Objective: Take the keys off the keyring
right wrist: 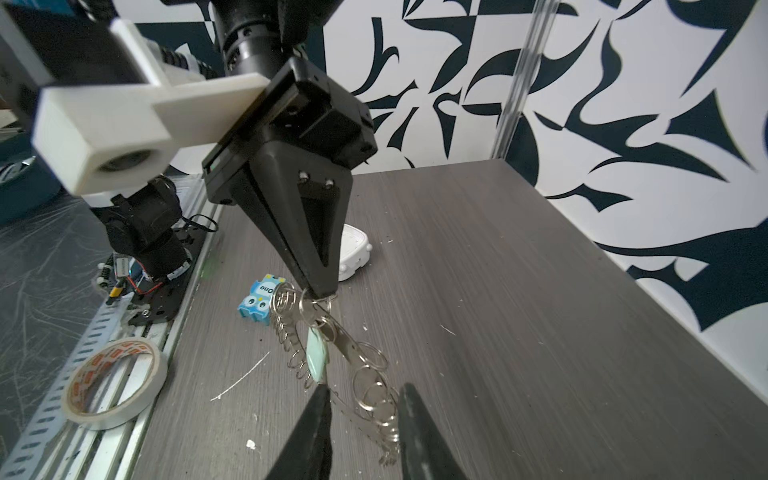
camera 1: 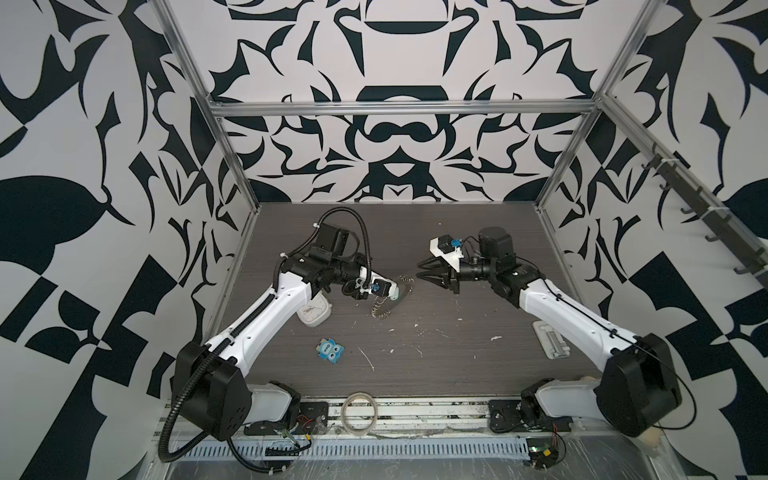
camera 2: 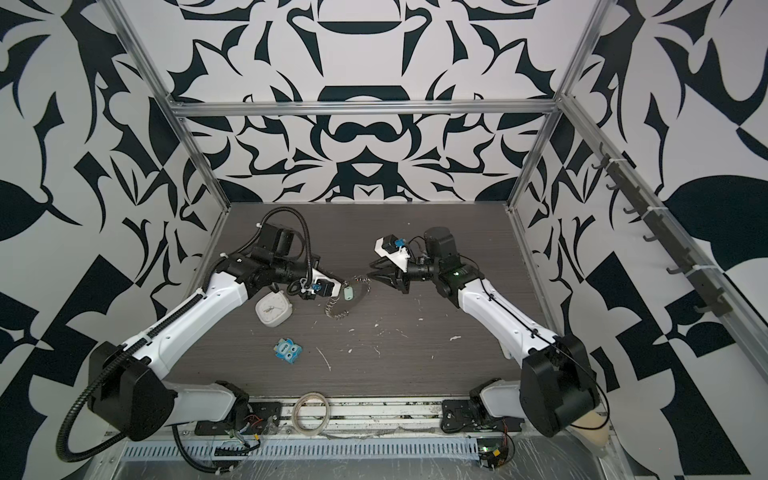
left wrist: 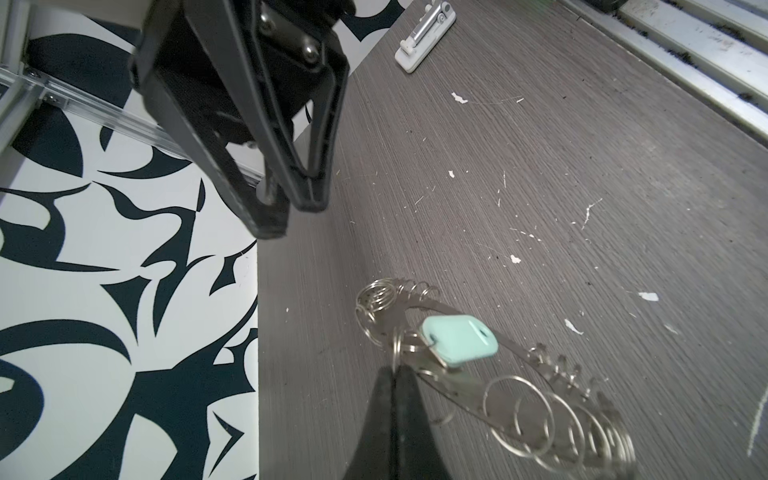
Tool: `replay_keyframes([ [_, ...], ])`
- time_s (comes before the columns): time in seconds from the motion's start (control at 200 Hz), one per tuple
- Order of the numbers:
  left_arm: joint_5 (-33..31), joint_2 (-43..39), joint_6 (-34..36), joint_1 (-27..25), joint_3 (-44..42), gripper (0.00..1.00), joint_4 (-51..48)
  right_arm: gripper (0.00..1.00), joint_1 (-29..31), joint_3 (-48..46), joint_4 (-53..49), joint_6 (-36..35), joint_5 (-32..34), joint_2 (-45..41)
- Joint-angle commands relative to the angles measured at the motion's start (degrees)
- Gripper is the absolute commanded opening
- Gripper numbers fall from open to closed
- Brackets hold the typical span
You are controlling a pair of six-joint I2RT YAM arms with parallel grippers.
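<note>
The keyring (left wrist: 519,353) is a flat grey metal disc fringed with wire split rings. It hangs tilted over the dark table, mid-scene in both top views (camera 1: 386,305) (camera 2: 337,309). My left gripper (left wrist: 394,370) is shut on one small split ring at its edge. The keys show as one mint tag (left wrist: 461,340) with a small silver key, hooked to the rings next to those fingertips (right wrist: 318,361). My right gripper (right wrist: 365,397) is open. Seen from its wrist, the disc's far rim lies between its fingers. In the left wrist view its tips (left wrist: 291,216) stand apart from the disc.
A white square clock (camera 1: 314,313) lies under the left forearm. A blue block toy (camera 1: 330,352) sits nearer the front. A white latch piece (camera 1: 550,340) lies beside the right arm. A beige tape roll (camera 1: 359,413) rests on the front rail.
</note>
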Motion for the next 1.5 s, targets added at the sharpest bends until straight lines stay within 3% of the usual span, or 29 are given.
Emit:
replay_keyframes([
  [0.0, 2.28, -1.64, 1.99, 0.17, 0.53, 0.00, -0.18, 0.32, 2.72, -1.18, 4.96, 2.93, -0.10, -0.47],
  [0.215, 3.28, -2.63, 1.92, 0.17, -0.58, 0.00, -0.22, 0.35, 5.51, -7.96, 16.10, 13.19, 6.59, -4.43],
  [0.625, 4.90, -2.70, 1.98, 0.13, -1.51, 0.00, 0.92, 0.37, 7.44, -14.27, 32.54, 20.96, 9.15, -0.40],
  [0.96, 5.31, -3.05, 1.68, -0.04, -1.93, 0.00, 1.10, 0.38, 8.34, -13.39, 34.07, 22.41, 6.57, 2.21],
  [1.5, 5.75, -3.39, 1.19, -0.13, -2.82, 0.00, 1.89, 0.38, 11.03, -11.46, 33.73, 21.06, 7.83, 3.83],
])
